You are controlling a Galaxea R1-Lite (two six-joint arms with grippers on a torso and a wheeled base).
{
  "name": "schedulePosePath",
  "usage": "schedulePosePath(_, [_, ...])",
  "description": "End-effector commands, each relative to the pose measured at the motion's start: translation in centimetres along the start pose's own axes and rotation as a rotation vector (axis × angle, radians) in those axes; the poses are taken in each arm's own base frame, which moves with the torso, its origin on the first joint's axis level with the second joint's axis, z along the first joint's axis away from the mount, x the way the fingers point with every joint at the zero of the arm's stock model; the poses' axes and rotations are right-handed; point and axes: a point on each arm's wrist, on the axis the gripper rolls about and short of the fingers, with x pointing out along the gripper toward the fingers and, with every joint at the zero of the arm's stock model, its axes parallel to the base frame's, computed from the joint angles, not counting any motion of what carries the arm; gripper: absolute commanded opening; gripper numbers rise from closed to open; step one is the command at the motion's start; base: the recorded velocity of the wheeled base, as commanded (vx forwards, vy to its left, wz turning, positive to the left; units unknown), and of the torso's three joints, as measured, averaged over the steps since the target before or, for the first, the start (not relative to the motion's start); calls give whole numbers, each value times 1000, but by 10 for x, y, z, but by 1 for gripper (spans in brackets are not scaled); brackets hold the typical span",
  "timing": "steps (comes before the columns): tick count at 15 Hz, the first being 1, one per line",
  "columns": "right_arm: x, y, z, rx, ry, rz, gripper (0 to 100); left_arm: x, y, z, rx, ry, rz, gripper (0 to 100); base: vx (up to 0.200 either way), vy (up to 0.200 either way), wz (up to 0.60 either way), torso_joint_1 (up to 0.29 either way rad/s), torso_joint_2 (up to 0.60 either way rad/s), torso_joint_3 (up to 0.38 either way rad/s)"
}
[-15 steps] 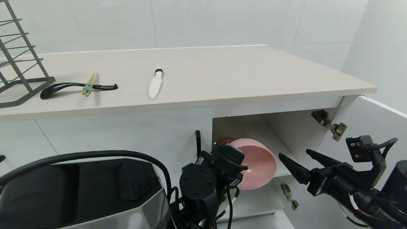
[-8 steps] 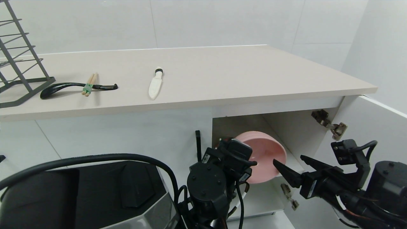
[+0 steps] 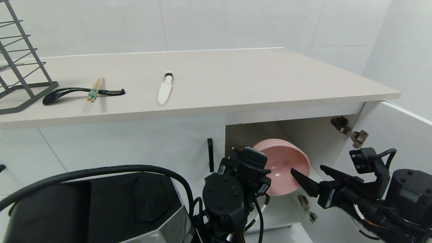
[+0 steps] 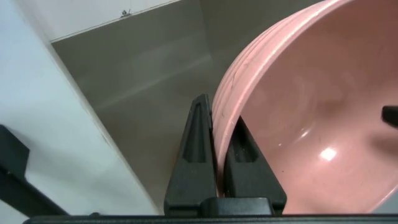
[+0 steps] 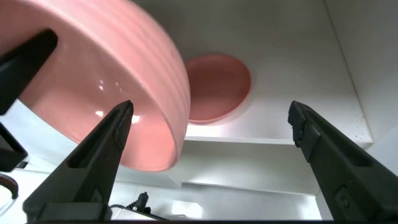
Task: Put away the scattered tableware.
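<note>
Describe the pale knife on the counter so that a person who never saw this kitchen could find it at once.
Look at the beige countertop. Near its front edge, left of the middle, lies the knife, apart from the black spoon and the wooden chopsticks further left. It alone is cream-white, with a black band near its far end.

The left arm (image 3: 241, 168) and right arm (image 3: 406, 190) are matte black. Right gripper (image 3: 306, 168): two long, tapered fingers (image 3: 304, 181); a black cable (image 3: 384, 152) loops over its bracket (image 3: 366, 161). Left wrist housing (image 3: 222, 195): round, with small screws.
</note>
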Motion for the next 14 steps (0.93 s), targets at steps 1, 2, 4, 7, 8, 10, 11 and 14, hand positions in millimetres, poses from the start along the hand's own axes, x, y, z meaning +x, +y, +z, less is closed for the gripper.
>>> schedulePosePath(1, [1,-2,1,2,-6,-9,100,1,-1,2,-17,-7,1,0,0,0,0,0,0,0])
schedulePosePath(2, [1,-2,2,4,-9,-12,100,1,-1,1,-19,-6,0,0,0,0,0,0,0,0])
schedulePosePath(4, [1,-3,4,5,-21,-15,100,-3,-7,0,-54,-3,-20,0,0,0,0,0,0,0])
schedulePosePath(7, [1,-3,5,8,-26,-15,100,-3,-10,-8,-73,11,-30,0,0,0,0,0,0,0])
schedulePosePath(8, [0,-3,6,9,-33,-13,100,-3,-11,-7,-85,9,-32,0,0,0,0,0,0,0])
schedulePosePath(10, [-1,-3,7,9,-37,-10,0,-3,-14,-8,-104,10,-37,0,0,0,0,0,0,0])
schedulePosePath(11, [-1,-2,7,8,-37,-9,0,-3,-15,-7,-117,5,-37,0,0,0,0,0,0,0])
schedulePosePath(14, [-1,0,6,6,-35,0,0,-6,-22,-6,-143,-4,-84,0,0,0,0,0,0,0])
